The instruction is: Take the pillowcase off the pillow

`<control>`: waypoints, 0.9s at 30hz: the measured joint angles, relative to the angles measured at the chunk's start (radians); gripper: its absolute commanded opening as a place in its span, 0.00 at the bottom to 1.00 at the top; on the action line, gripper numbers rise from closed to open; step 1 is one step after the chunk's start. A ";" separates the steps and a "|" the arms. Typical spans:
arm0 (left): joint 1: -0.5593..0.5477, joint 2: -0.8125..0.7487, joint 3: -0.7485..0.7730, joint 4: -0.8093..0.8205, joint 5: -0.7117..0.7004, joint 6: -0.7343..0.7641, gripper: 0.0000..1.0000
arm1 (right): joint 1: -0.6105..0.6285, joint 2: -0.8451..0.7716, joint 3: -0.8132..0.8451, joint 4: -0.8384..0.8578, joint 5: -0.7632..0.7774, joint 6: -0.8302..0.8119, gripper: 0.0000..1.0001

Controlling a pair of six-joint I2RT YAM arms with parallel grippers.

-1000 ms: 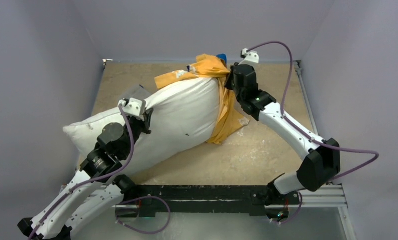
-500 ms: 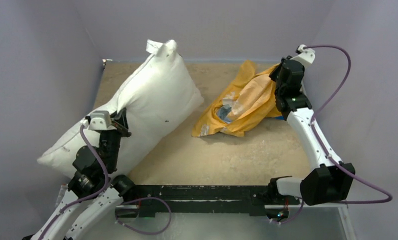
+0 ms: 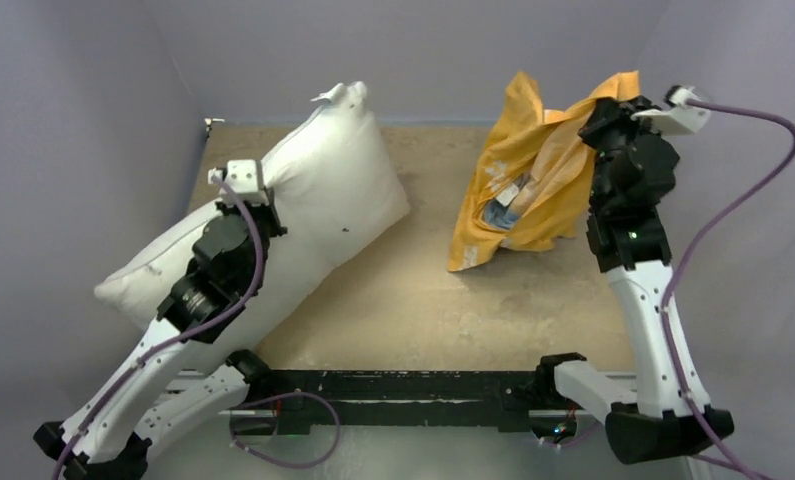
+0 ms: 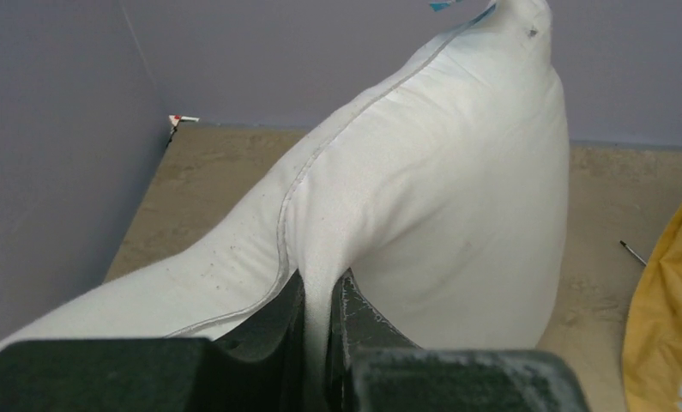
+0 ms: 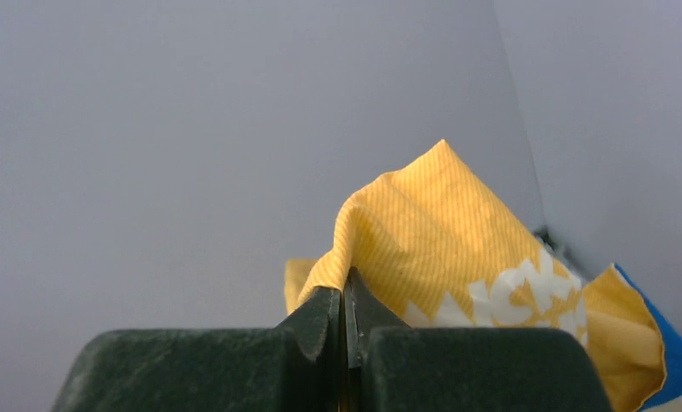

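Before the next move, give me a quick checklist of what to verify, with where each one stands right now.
1. The pillowcase is fully off the pillow: ok, bare table between them.
2. The right gripper is shut on the pillowcase: ok, pinching a fold.
3. The left gripper is shut on the pillow: ok, pinching its seamed edge.
4. The pillowcase's lower end is off the table: cannot tell.

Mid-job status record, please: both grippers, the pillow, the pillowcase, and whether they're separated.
left gripper: shut on a pinched fold of the pillow
right gripper: shut on the pillowcase, holding it up
pillow: bare white, tilted, far corner raised
pillowcase: orange-yellow, hanging on the right, lower end near the table
separation: fully apart, bare table between them
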State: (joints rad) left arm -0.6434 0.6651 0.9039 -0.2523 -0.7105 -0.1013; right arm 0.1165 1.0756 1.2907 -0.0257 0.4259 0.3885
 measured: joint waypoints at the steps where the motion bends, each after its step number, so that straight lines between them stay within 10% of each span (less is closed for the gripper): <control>1: 0.000 0.050 0.045 -0.023 0.005 -0.020 0.00 | 0.000 -0.030 0.009 0.012 -0.003 -0.005 0.00; 10: 0.001 0.263 0.201 -0.148 0.092 -0.201 0.00 | 0.000 -0.314 -0.049 0.102 -0.029 -0.004 0.00; 17: 0.002 0.381 0.147 -0.190 0.114 -0.333 0.75 | -0.001 -0.468 -0.353 0.089 -0.035 0.116 0.00; 21: 0.003 0.349 0.145 -0.221 0.100 -0.361 0.88 | -0.001 -0.495 -0.507 0.019 -0.064 0.204 0.01; 27: 0.003 0.129 0.148 -0.305 0.068 -0.359 0.91 | -0.001 -0.596 -0.596 -0.048 -0.130 0.310 0.47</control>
State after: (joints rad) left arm -0.6407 0.7940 1.0519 -0.5575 -0.6426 -0.4606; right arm 0.1158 0.4793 0.6949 -0.0742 0.2962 0.6983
